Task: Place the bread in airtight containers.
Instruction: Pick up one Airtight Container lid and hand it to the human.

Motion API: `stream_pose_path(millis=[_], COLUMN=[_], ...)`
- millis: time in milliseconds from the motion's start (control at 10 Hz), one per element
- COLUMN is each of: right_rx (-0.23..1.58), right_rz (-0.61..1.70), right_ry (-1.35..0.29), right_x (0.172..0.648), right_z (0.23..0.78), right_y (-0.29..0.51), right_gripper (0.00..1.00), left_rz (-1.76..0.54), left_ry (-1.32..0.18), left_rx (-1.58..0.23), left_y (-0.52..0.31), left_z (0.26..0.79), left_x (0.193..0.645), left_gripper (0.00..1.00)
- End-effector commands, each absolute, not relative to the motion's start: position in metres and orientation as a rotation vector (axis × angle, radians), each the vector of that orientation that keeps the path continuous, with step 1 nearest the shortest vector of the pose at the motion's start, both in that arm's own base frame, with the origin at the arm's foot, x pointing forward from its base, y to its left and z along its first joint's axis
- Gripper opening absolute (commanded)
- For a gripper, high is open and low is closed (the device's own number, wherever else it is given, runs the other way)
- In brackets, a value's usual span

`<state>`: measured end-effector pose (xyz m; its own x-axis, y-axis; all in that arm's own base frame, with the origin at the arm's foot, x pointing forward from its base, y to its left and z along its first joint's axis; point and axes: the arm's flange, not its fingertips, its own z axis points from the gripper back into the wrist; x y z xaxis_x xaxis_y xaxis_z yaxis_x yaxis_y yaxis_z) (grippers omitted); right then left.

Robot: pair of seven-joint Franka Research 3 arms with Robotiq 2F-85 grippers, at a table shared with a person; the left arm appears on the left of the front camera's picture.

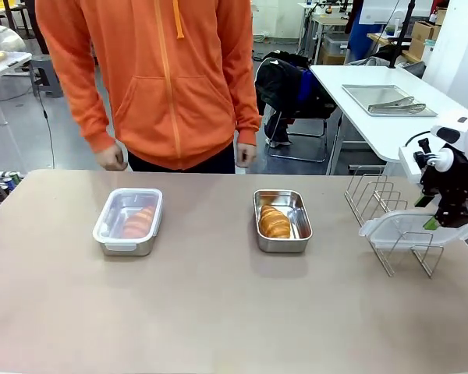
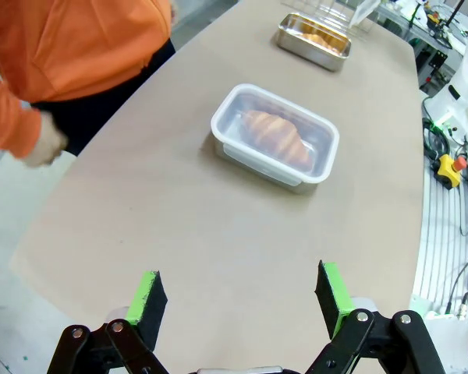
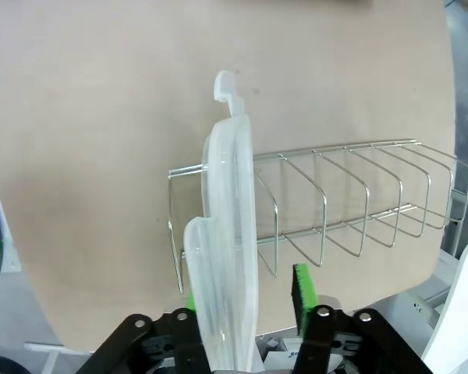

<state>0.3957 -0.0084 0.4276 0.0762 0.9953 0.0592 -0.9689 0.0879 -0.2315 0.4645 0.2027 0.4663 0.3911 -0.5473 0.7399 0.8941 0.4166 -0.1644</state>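
Front view: a glossy golden croissant lies in the open steel pan at centre; left of it, a lidded pan holds the second croissant. At right, the right gripper meets a clear lid at the wire rack.

Left wrist view: the left gripper gapes wide at the bottom, holding nothing.

Right wrist view: the lid stands edge-on between the pads; whether they grip it, I cannot tell.

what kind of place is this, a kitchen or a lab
Most likely a robotics lab, not a kitchen: a white robot arm works at a plain table, with cluttered workbenches and cables behind.
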Motion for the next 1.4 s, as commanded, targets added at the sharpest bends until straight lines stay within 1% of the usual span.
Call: stream_pose_path(millis=[0,100,200,500,600,700,900,1100,1200,1300], right_rx=[-0.183,-0.176,-0.172,-0.175,-0.161,-0.125,-0.137,-0.153,-0.185,-0.202], right_rz=[1.457,1.461,1.468,1.482,1.481,1.485,1.471,1.448,1.441,1.46], right_ry=[-0.199,-0.194,-0.179,-0.167,-0.202,-0.165,-0.163,-0.1,-0.111,-0.139], right_x=[0.376,0.375,0.373,0.374,0.375,0.378,0.378,0.374,0.369,0.367], right_z=[0.417,0.421,0.425,0.433,0.438,0.451,0.513,0.58,0.611,0.63], right_y=[-0.008,-0.008,-0.007,-0.007,-0.007,-0.009,-0.01,-0.003,0.002,0.006], right_gripper=[0.0,0.03,0.0,0.0,0.0,0.0,0.0,0.0,0.0,0.0], left_rz=[-0.981,-0.981,-0.981,-0.981,-0.981,-0.981,-0.981,-0.981,-0.981,-0.981], left_ry=[-0.645,-0.645,-0.645,-0.645,-0.645,-0.645,-0.645,-0.645,-0.645,-0.645], left_rx=[-0.605,-0.605,-0.605,-0.605,-0.605,-0.605,-0.605,-0.605,-0.605,-0.605], left_y=[0.2,0.2,0.2,0.2,0.2,0.2,0.2,0.2,0.2,0.2], left_z=[0.469,0.469,0.469,0.469,0.469,0.469,0.469,0.469,0.469,0.469], left_x=[0.464,0.464,0.464,0.464,0.464,0.464,0.464,0.464,0.464,0.464], left_gripper=[1.0,1.0,1.0,1.0,1.0,1.0,1.0,1.0,1.0,1.0])
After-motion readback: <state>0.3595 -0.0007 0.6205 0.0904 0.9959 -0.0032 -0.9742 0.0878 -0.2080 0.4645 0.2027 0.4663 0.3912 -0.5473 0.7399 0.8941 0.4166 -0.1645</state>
